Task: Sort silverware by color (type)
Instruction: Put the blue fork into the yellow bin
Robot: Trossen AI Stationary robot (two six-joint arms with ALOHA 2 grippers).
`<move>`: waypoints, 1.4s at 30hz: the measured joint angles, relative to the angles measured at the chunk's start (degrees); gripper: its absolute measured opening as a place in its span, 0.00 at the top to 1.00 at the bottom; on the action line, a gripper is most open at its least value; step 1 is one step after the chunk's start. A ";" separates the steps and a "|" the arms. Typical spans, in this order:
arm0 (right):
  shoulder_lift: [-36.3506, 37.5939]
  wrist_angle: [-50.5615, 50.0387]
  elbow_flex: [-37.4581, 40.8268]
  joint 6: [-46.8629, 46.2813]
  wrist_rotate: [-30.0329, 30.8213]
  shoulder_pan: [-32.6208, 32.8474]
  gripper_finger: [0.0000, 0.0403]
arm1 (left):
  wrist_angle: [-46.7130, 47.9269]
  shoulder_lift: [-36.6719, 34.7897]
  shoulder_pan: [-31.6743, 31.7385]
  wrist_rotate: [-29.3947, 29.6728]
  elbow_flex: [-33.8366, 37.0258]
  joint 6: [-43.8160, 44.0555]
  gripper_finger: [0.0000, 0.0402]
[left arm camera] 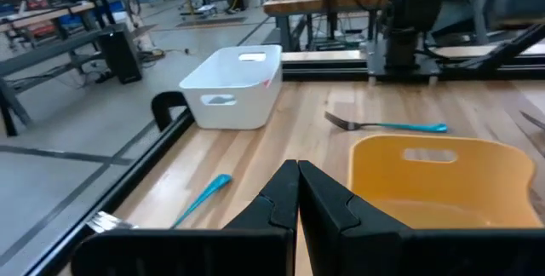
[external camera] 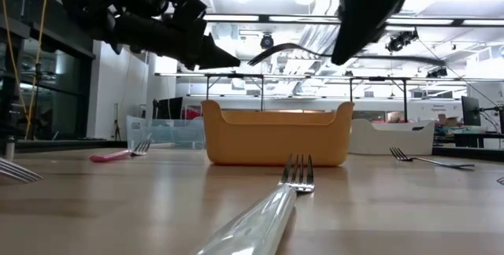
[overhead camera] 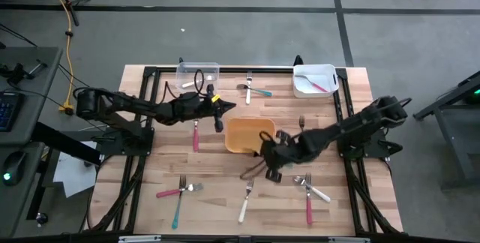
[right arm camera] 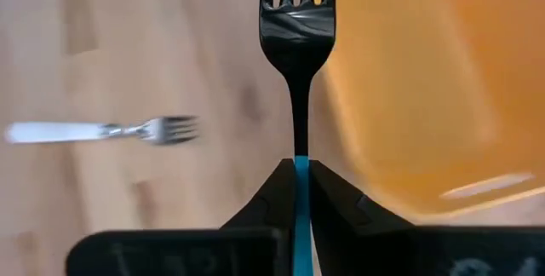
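My right gripper [right arm camera: 299, 172] is shut on a fork with a blue handle, beside the near right corner of the orange bin [overhead camera: 248, 135]. That fork's dark tines [right arm camera: 296, 8] point ahead of the fingers. My left gripper [left arm camera: 298, 182] is shut and empty, and hovers above the table at the orange bin's far left corner [overhead camera: 219, 112]. Other forks lie flat on the table. A pink one [overhead camera: 196, 135] lies left of the bin, and a white one [overhead camera: 244, 202] lies near the front edge. A teal one [overhead camera: 259, 91] lies at the far side. My right gripper pinches the fork's blue handle [right arm camera: 299, 163] between its two fingers, just behind the dark neck. The fingers lie along the fork, which sticks straight out ahead of them. The fork is lifted clear of the table, next to the orange bin's wall [right arm camera: 426, 97].
A white bin [overhead camera: 313, 80] holding a pink fork stands at the far right corner, and a clear bin [overhead camera: 198, 73] at the far left. More forks lie near the front: a pink and a teal one [overhead camera: 178, 195] on the left, a red and a white one [overhead camera: 309, 195] on the right.
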State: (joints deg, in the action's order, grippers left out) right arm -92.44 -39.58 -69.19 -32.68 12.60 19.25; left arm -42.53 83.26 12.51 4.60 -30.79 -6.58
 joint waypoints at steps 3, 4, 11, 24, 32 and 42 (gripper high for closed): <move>0.90 -0.05 0.00 4.92 -0.91 -4.03 0.97 | 1.61 -2.40 0.83 1.07 0.00 -0.34 1.00; 0.96 0.34 0.00 6.38 -1.73 -5.54 0.97 | 2.59 -3.36 1.15 1.62 0.00 -0.77 1.00; -1.56 5.42 0.00 13.43 -6.86 -14.33 0.96 | 7.43 -8.72 3.25 5.13 0.02 -1.48 1.00; -6.53 7.80 -0.02 19.23 -12.91 -22.43 0.96 | 11.50 -10.03 6.35 5.16 0.07 -0.97 1.00; -9.95 10.32 -0.04 17.52 -13.64 -22.78 0.96 | 11.48 -10.03 6.82 5.16 0.07 -0.04 1.00; -10.32 13.09 -0.07 14.64 -12.65 -22.76 0.96 | 11.78 -10.03 6.82 5.16 0.07 -0.03 1.00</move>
State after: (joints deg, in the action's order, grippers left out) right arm -102.76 -26.50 -69.26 -18.04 -0.05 -3.51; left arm -30.75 73.23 19.33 9.76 -30.72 -6.61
